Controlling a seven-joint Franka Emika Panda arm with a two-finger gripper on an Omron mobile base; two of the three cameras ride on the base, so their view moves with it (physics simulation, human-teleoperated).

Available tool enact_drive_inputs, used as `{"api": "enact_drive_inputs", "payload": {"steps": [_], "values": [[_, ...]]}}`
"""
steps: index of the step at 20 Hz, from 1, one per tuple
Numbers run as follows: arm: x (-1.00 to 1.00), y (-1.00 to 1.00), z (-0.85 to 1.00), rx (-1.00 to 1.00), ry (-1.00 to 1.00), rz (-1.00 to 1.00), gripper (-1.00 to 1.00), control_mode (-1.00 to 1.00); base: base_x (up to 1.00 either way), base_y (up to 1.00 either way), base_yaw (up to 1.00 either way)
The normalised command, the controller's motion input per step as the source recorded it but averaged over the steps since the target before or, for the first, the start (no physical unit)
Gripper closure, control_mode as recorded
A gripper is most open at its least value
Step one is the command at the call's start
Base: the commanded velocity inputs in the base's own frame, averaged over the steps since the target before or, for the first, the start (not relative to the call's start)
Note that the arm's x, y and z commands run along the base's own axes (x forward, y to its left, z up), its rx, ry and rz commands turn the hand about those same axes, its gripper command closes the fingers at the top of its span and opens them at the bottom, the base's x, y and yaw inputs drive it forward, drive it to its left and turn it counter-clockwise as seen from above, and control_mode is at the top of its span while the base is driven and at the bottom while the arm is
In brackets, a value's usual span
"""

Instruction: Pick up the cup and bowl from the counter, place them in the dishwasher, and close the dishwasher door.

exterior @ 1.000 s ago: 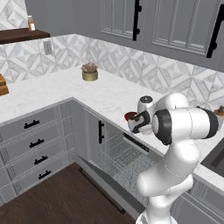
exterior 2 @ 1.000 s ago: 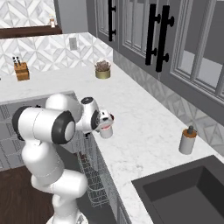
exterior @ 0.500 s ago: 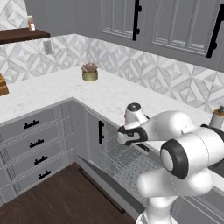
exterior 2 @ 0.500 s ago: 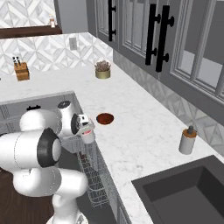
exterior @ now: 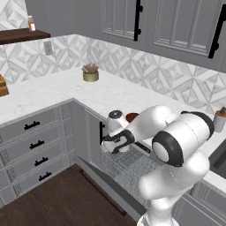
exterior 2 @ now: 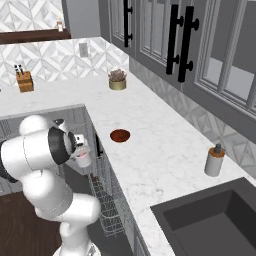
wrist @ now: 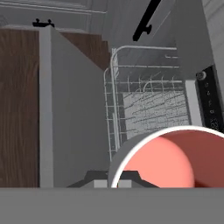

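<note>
1. The arm has swung the cup (wrist: 168,159) off the counter (exterior 2: 150,150), out over the dishwasher's wire rack (wrist: 148,100).
2. The gripper (exterior: 115,142) seems clamped on the cup.
3. The bowl (exterior 2: 120,135) waits on the counter.

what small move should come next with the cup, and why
Probably lower the cup into the rack and release: the gripper holds it above the open dishwasher, with the door down, while the bowl waits on the counter.
</note>
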Motion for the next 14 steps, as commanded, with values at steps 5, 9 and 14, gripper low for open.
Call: {"api": "enact_drive_inputs", "payload": {"steps": [5, 9, 14], "values": [[0.35, 0.19, -0.60, -0.01, 0.00, 0.00, 1.00, -1.00, 0.00, 0.00, 0.00], [0.43, 0.02, -0.71, -0.03, 0.00, 0.00, 1.00, -1.00, 0.00, 0.00, 0.00], [0.51, 0.00, -0.63, -0.04, 0.00, 0.00, 1.00, -1.00, 0.00, 0.00, 0.00]]}}
